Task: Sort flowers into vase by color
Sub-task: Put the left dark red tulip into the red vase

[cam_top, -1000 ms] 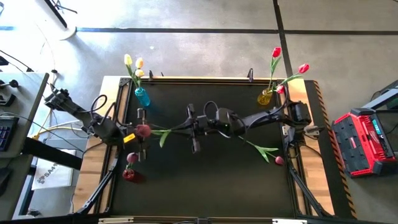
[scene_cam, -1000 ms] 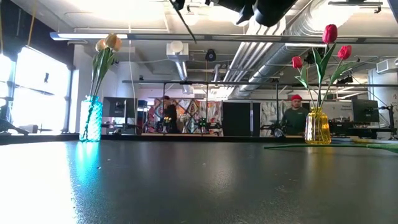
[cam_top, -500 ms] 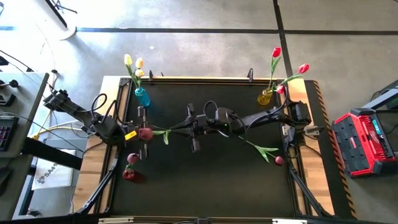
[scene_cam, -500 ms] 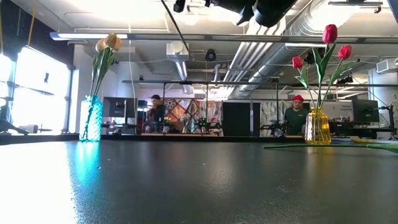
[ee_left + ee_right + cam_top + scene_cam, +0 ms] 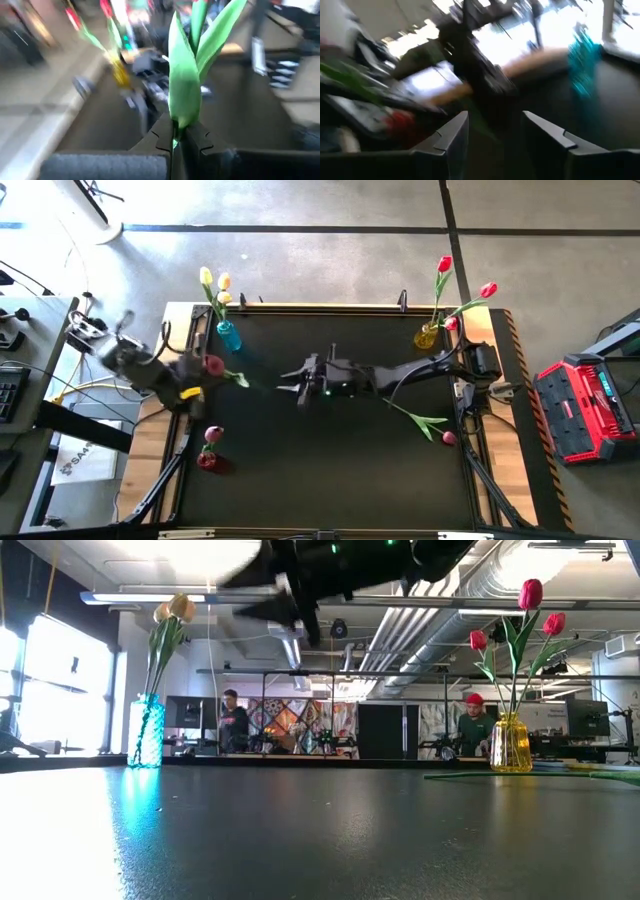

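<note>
My left gripper (image 5: 203, 378) is at the table's left edge, shut on a tulip stem; the dark pink head (image 5: 213, 365) and green leaves (image 5: 184, 75) rise past its fingers. My right gripper (image 5: 290, 381) hovers open over the table's middle with nothing between its fingers (image 5: 492, 135). A blue vase (image 5: 228, 335) at the far left holds cream-yellow flowers. A yellow vase (image 5: 427, 336) at the far right holds red ones. A red vase (image 5: 207, 461) at the near left holds one pink flower. One more flower (image 5: 420, 420) lies flat at the right. My left gripper pinches the tulip's thin stem (image 5: 174, 141) between its two fingers, just below where the leaves begin. The leaves and head stand out beyond the fingertips. The flower is lifted clear of the table.
A red tool case (image 5: 590, 408) sits on the floor past the table's right edge. People stand in the room behind the table (image 5: 232, 720). Bare dark tabletop (image 5: 330, 470) lies along the near side.
The tulip has passed from my right gripper to my left. My left gripper has drawn back toward the table's left and far edge with it, and the head now stands nearer the blue vase. My right gripper has let go and turned, staying over the middle.
</note>
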### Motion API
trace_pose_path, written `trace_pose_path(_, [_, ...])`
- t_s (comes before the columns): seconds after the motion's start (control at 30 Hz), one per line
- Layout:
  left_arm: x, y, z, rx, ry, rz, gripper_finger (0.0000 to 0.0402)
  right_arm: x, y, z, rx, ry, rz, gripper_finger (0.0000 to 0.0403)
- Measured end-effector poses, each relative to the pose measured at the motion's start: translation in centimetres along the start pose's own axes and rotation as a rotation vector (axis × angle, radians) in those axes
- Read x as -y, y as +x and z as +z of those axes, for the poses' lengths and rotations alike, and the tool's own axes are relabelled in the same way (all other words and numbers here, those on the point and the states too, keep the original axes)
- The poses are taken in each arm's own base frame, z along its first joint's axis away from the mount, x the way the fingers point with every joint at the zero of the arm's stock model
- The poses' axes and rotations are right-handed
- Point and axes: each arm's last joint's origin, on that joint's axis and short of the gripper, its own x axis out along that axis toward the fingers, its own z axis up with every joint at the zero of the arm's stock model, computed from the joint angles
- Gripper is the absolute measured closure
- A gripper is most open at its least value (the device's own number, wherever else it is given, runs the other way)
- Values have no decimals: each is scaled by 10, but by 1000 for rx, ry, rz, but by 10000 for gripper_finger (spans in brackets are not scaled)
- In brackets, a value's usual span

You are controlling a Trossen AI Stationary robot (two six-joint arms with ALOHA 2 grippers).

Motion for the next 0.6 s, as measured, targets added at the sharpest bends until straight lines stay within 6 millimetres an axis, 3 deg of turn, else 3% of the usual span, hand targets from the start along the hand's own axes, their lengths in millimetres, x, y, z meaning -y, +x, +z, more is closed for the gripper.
trace_pose_path(0.13, [-24, -37, 10, -170, -183, -87, 401, 5, -1, -13, -102, 19, -127, 231])
trace_pose_path(0.23, [-33, -53, 12, -234, -259, -159, 401, 1, -2, -16, -106, 12, -145, 231])
trace_pose_path(0.4, [-33, -58, 4, -303, -341, -279, 401, -7, -3, -18, -104, -1, -130, 231])
trace_pose_path(0.6, [-20, -49, -6, -404, -310, -403, 402, -10, -5, -23, -110, -28, -201, 231])
